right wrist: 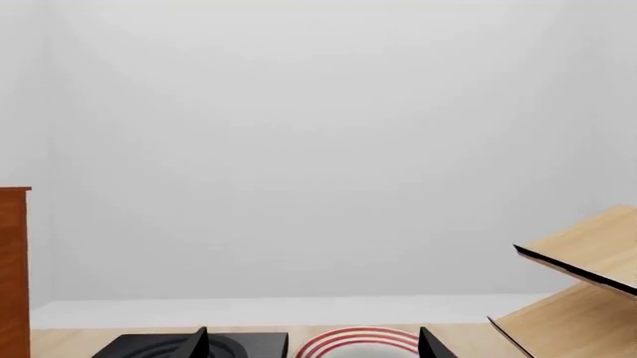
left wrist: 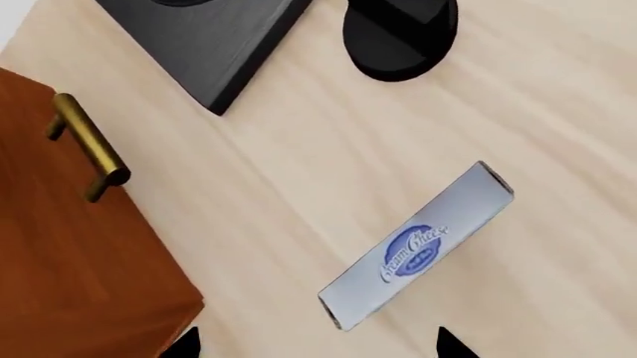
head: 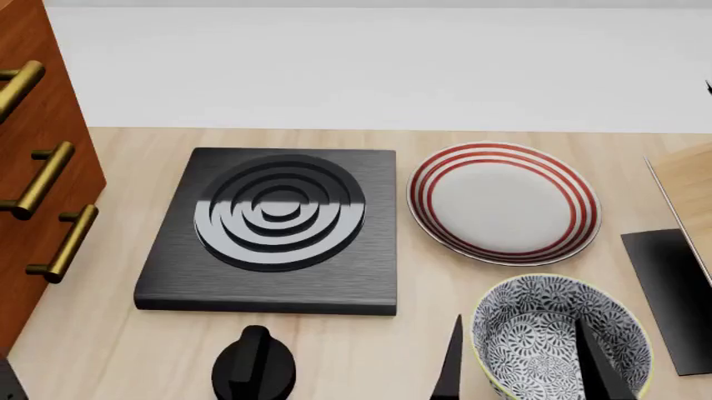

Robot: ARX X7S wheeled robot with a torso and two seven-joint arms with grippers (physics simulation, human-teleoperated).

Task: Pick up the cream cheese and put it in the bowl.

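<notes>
The cream cheese (left wrist: 418,246), a pale grey-blue box with a blue oval logo, lies flat on the wooden counter in the left wrist view. It is out of view in the head view. My left gripper (left wrist: 318,350) hangs above it, open and empty, with the near end of the box between its fingertips' line. The bowl (head: 523,333), white with a dark floral pattern and a yellowish rim, stands at the front right. My right gripper (head: 521,367) is open and empty, one dark finger left of the bowl and the other in front of its right part; it also shows in the right wrist view (right wrist: 313,347).
A black stove slab (head: 278,225) with a round knob (head: 253,362) sits in the middle, and a red-ringed plate (head: 501,200) behind the bowl. A brown drawer cabinet (head: 33,167) with brass handles (left wrist: 89,145) stands at the left. A wooden rack (head: 684,192) stands at the right.
</notes>
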